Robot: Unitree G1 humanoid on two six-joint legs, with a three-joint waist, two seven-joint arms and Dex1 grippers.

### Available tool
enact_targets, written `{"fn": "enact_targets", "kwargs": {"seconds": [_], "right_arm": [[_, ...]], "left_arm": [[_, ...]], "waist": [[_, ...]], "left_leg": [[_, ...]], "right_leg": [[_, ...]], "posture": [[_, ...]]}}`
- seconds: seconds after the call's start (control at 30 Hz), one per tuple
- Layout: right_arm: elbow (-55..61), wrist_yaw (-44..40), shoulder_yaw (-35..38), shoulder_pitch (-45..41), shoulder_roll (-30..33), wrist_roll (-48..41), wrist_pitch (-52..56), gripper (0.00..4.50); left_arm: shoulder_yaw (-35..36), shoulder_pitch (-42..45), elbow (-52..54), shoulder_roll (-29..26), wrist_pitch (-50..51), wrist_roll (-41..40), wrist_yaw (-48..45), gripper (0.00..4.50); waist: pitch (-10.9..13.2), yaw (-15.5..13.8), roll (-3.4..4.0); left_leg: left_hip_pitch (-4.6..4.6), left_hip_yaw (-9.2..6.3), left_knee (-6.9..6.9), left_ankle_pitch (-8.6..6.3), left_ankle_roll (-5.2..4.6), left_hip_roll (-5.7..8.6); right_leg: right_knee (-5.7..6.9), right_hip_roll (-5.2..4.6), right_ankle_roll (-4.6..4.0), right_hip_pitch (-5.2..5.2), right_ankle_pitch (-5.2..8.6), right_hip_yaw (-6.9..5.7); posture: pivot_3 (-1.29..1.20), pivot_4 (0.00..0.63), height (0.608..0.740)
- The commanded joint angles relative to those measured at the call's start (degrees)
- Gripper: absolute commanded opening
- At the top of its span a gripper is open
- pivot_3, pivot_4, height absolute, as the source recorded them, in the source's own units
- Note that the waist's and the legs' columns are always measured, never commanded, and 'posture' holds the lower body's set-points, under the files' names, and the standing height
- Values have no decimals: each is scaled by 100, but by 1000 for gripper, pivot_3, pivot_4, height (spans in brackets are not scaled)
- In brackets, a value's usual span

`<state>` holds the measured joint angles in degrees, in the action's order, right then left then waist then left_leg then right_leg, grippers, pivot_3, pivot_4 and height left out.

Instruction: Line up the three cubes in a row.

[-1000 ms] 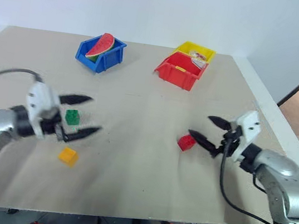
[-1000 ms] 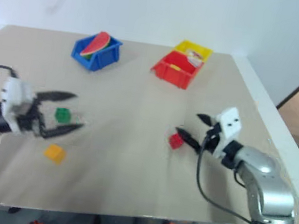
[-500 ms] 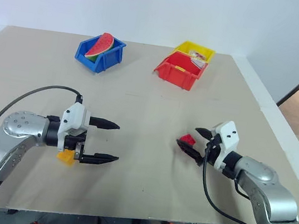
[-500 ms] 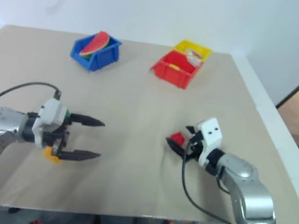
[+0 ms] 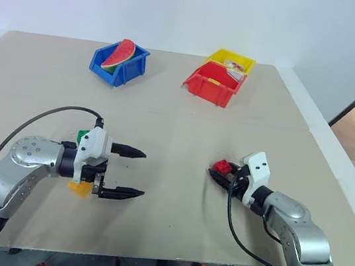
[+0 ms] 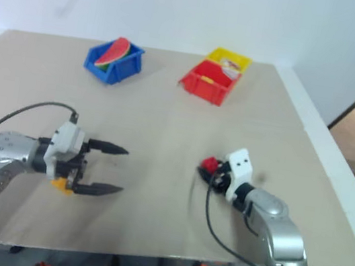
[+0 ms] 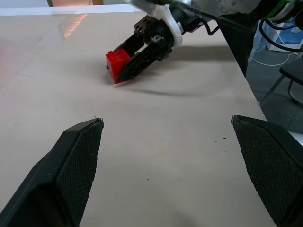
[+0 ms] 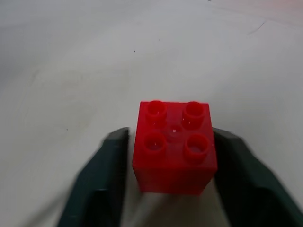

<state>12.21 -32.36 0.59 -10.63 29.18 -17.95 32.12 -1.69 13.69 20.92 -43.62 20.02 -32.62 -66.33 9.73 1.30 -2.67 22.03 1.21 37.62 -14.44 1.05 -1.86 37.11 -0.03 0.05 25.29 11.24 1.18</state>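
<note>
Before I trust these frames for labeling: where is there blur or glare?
Right wrist view: red cube sharp, fingers beside it soft. Left wrist view: glare on the table far edge. Right eye view: softer than the left eye view.

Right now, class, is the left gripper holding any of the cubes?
No. The left gripper stands wide open over bare table, and the red cube sits far ahead, between the right gripper's fingers.

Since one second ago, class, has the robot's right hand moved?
Yes. The right hand has come down and nearer the table's front edge, and is now closing on the red cube.
</note>
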Motion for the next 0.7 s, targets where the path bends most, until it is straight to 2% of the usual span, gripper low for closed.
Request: {"fn": "enact_targets", "kwargs": {"seconds": [0.03, 0.1, 0.2, 0.37, 0.5, 0.7], "right_arm": [[1, -25, 10, 44, -29, 59, -178, 1269], [30, -124, -11, 29, -2, 50, -250, 1269], [193, -723, -57, -228, 277, -238, -114, 1269], [-293, -2516, -677, -1465, 850, -385, -389, 1269], [-1652, -3911, -1490, -2861, 748, 33, -1133, 1269], [-3412, -4743, -2015, -3696, 252, 588, -2243, 1269]], "left_arm": [[128, -43, 206, -11, -30, -36, 48, 4500], [136, -99, 228, -22, -37, -31, 58, 4500], [159, -188, 267, -11, -3, -67, 122, 4500], [173, -410, 319, 9, -16, -41, 209, 4500], [231, -586, 381, -50, 87, -83, 270, 4500], [446, -770, 400, -62, 89, -34, 414, 4500]], "waist": [[0, 1, 0], [0, 1, 0], [0, 3, 1], [5, 65, 8], [5, 72, 7], [5, 54, 6]], "left_leg": [[-1, 0, 0, 0, 0, 0], [-3, 0, 0, 0, 0, -1], [-3, -1, 0, 0, 0, -2], [-11, 12, 5, 0, -1, -4], [-20, 0, 5, 2, -3, -15], [-13, -4, 2, 1, -5, -37]], "right_leg": [[0, 0, 0, 0, 0, 1], [1, 2, 0, -1, 0, 0], [1, 4, 0, 0, 0, 0], [1, 8, -1, -1, -10, 12], [1, 22, -13, -9, -9, 1], [1, 42, -29, -5, -5, -5]], "posture": [[0, 150, 740], [0, 150, 740], [0, 150, 740], [0, 150, 740], [0, 150, 740], [0, 150, 740]]}}
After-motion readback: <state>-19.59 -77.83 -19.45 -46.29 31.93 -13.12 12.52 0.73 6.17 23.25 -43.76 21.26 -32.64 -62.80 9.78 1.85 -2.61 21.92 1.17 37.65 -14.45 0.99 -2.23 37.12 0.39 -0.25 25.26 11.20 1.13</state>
